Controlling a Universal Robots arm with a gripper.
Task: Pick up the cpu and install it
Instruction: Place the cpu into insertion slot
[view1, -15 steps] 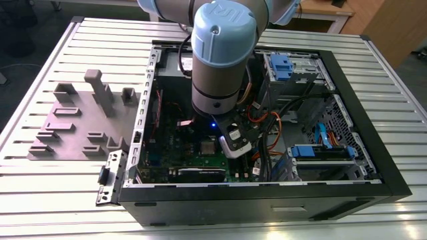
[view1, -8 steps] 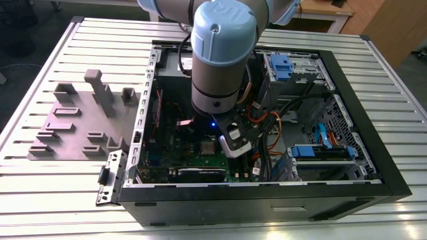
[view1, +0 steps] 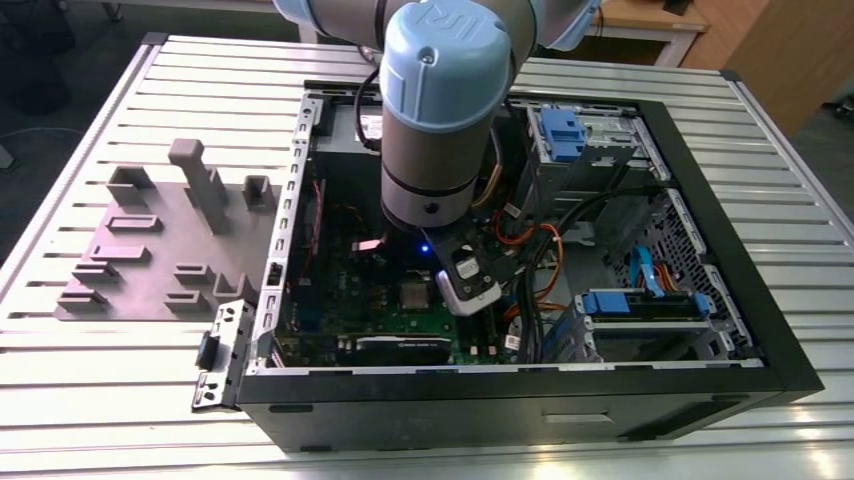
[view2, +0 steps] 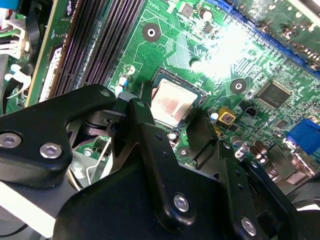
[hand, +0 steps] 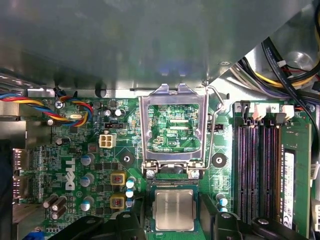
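– Silver cpu (hand: 173, 210) lies flat in the socket on the green motherboard (hand: 100, 165), just beside the hinge end of the load frame (hand: 173, 125). The frame stands flipped open, lever (hand: 213, 130) raised. Agree?
– Agree. Exterior view: arm (view1: 441, 110) reaches down into the open computer case (view1: 534, 400). In both wrist views the gripper (view2: 169, 120) straddles the chip with jaws parted, one of the black fingers (hand: 134, 222) close beside each edge. No pinch visible, so logged as released
– Step in hand, my reading: seating and letting go. Frame not yet closed
– Same reading. To do it well:
  1. Keep the wrist square to the board
  2. Keep the jaws wide enough that neither finger brushes the chip
  3. Allow travel only straight off the socket face. A sideways nudge could skew the chip on its contacts
– Seating check?
– Edges look parallel to the socket rim in the first wrist view. Corner keying too small to confirm
– Hazards?
– Small capacitors (hand: 221, 202) sit just beside the finger on the memory-slot (hand: 255, 165) side, so no lateral drift there
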